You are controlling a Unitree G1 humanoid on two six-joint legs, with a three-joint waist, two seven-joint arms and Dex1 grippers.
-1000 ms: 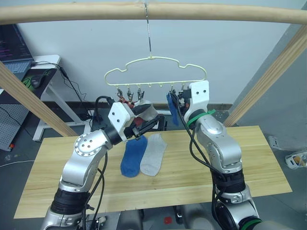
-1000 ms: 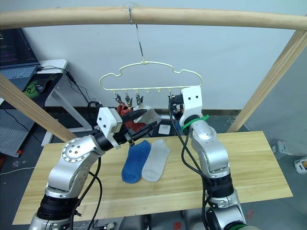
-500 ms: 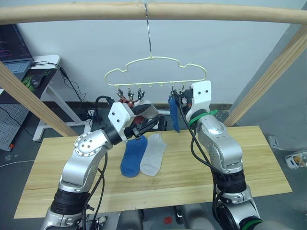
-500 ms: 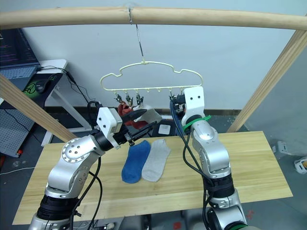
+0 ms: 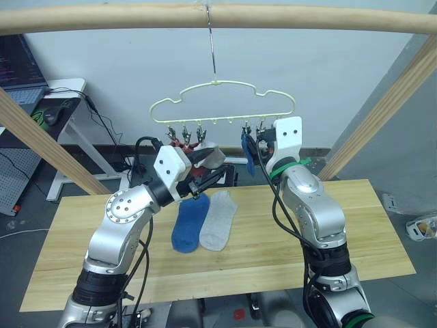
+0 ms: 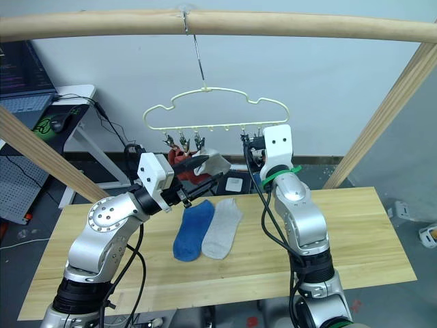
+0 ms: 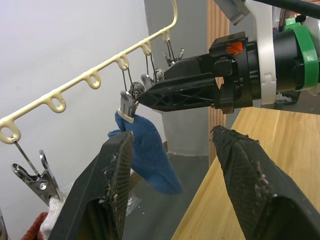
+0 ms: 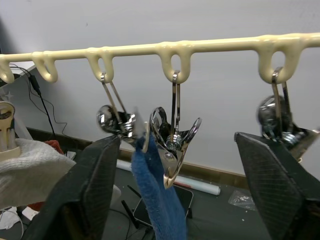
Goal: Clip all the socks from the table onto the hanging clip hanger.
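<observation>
Blue sock hanging from a clip on clip hanger, right of centre. Right gripper beside that clip, fingers spread, released. Left gripper open too, near red and grey socks at left clips, apparently already clipped. Blue sock and grey sock flat on worktop. Next: back right arm off without swinging hanger, then pick from worktop.

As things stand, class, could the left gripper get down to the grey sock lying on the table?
Probably yes: the left gripper hangs open up beside the left clips, well above the grey sock, which lies uncovered on the table beside the blue sock.
</observation>
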